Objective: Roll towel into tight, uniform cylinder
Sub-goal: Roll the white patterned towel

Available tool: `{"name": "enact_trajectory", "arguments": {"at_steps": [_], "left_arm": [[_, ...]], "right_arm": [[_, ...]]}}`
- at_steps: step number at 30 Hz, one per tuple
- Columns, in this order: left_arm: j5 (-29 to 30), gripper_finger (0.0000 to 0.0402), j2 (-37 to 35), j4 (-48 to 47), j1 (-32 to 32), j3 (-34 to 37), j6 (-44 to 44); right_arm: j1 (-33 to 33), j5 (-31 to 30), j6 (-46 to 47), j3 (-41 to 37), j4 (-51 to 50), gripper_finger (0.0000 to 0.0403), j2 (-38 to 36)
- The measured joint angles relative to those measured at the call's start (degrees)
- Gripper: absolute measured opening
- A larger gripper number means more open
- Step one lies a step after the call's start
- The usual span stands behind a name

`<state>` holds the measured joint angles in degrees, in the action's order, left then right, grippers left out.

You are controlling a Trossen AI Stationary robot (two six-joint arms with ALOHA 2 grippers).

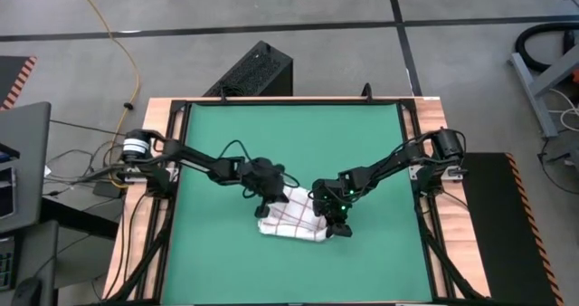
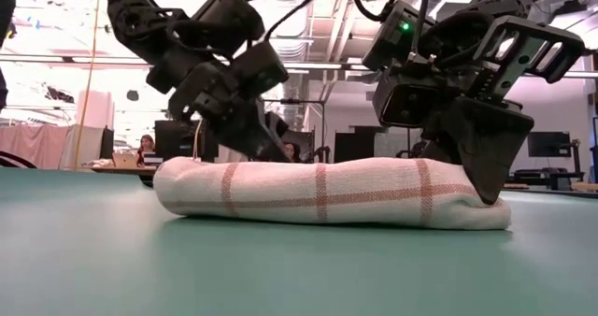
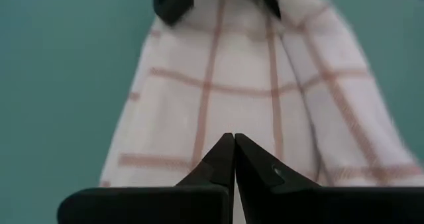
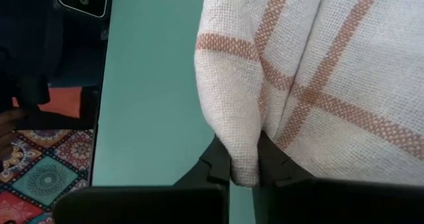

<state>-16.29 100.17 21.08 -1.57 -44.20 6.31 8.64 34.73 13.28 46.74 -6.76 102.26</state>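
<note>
The towel [image 1: 291,217], white with red-brown grid lines, lies as a loose flattened roll [image 2: 327,190] on the green mat [image 1: 226,134], a little toward the near side of its middle. My left gripper [image 3: 233,143] is shut and stands over the roll's left part [image 2: 266,143], its fingertips behind the roll in the low view. My right gripper [image 4: 244,168] is shut on the towel at the roll's right end [image 2: 486,190]. My left gripper points slantwise down at the towel's upper surface [image 3: 232,85]; whether its shut fingertips touch the cloth, I cannot tell. My right gripper pinches a rounded fold of the towel [image 4: 240,159] between its two fingers at the roll's right end. It comes slanting down from the far right. One layer or several, I cannot tell. The roll rests on the mat.
Bare green mat lies on all sides of the towel, bounded by the table's black frame [image 1: 412,161]. A black box [image 1: 258,71] stands on the floor beyond the far edge. People sit in the room behind [image 2: 148,148].
</note>
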Motion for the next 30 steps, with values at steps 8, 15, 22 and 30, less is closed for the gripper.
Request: {"name": "enact_trajectory", "arguments": {"at_steps": [8,15,22,30], "left_arm": [[1.56,0.0000,3.93,-5.31,0.02,-0.30,3.21],[0.84,0.0000,7.17,-5.65,-1.00,-0.56,0.66],[-0.61,0.0000,7.18,-9.99,-1.02,-0.68,-3.81],[-1.48,0.0000,7.18,-11.76,-0.99,-0.68,-9.19]], "right_arm": [[0.00,-0.65,0.24,0.83,-0.44,0.0037,0.04],[0.02,-1.74,1.31,2.60,-1.22,0.0037,0.11],[0.00,-2.13,5.88,2.73,-2.89,0.0037,0.09],[-0.03,-2.78,8.27,2.84,-5.89,0.0037,-0.03]]}}
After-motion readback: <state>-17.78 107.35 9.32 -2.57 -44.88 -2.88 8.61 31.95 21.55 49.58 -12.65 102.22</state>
